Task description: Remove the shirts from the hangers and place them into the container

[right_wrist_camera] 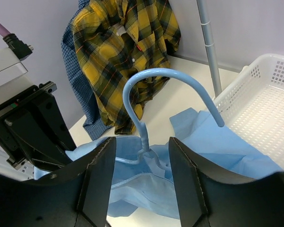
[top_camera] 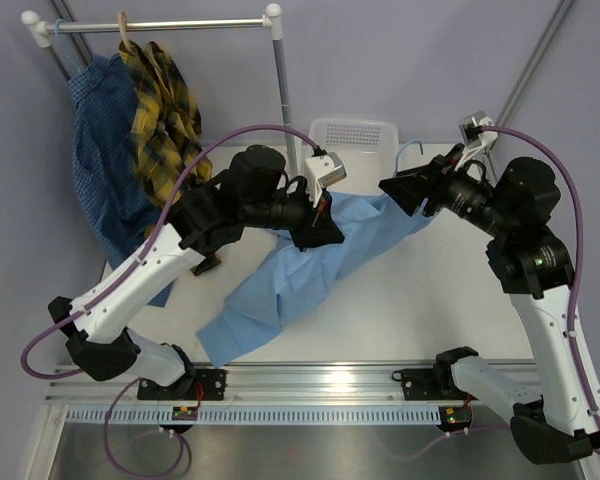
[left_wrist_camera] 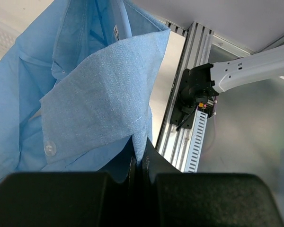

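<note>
While the light blue shirt [left_wrist_camera: 85, 94] is pinched in the left tool [left_wrist_camera: 137, 165], the hanger [right_wrist_camera: 154, 71] is straddled by the part-open right tool [right_wrist_camera: 141, 142], so clamping and extraction are needed next.

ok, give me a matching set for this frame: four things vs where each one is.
1 light blue shirt
2 plaid shirt
3 basket
4 light blue shirt's hanger

A hanging from the rack
B between the right tool's open fingers
C pinched in the shut left tool
D at the far edge of the table

Pairs: 1-C, 2-A, 3-D, 4-B
</note>
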Available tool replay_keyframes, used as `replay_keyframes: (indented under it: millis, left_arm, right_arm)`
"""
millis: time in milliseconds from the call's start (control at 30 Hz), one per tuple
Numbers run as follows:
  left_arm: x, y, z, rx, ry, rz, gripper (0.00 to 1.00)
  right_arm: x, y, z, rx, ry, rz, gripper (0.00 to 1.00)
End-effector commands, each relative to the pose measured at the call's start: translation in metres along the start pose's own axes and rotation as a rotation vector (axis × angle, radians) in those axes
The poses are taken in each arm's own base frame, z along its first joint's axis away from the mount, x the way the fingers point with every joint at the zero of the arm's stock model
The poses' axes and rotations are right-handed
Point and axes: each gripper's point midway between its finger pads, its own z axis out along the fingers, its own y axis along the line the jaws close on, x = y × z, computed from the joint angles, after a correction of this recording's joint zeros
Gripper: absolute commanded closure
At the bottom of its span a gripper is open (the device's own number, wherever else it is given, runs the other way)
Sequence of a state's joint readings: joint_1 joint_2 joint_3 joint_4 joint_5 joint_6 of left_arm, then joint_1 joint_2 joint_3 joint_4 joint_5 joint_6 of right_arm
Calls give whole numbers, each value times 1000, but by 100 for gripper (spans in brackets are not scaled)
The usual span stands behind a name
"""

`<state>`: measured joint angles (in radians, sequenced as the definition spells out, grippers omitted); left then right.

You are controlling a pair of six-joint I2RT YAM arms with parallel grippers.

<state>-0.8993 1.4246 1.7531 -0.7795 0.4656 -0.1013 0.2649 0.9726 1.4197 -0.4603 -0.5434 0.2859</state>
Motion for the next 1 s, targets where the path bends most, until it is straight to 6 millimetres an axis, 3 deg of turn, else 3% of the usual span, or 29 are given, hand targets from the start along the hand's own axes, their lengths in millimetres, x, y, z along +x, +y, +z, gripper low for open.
replay_keyframes:
  millis: [0, 200, 433, 533, 600, 700, 833, 867, 967]
  left_arm:
    - [-37, -14, -3, 38, -119, 86, 100]
    - [-31, -14, 2, 37, -102, 84, 100]
    - [-32, -18, 5, 45, -102, 98, 100]
    - [-33, -18, 4, 46, -103, 102, 100]
    - [-30, -15, 5, 33, -98, 102, 100]
    - [-27, -9, 3, -6, -98, 92, 100]
    - [-12, 4, 2, -80, -78, 52, 64]
    - [-4, 6, 2, -88, -62, 38, 49]
    - [8, 11, -7, -131, -59, 14, 37]
  right_arm:
    - [-2, 11, 1, -39, 0, 14, 45]
    - [-5, 9, 2, -28, -10, 12, 51]
    - [2, 4, 10, -18, 9, 31, 66]
    - [5, 0, 11, 2, 10, 32, 80]
    - [6, -6, 9, 35, 8, 25, 96]
    - [3, -18, 3, 114, -15, -13, 100]
    - [-1, -37, -10, 238, -39, -73, 100]
    - [-1, -39, -15, 259, -51, -93, 100]
    - [-5, -49, -23, 322, -81, -129, 100]
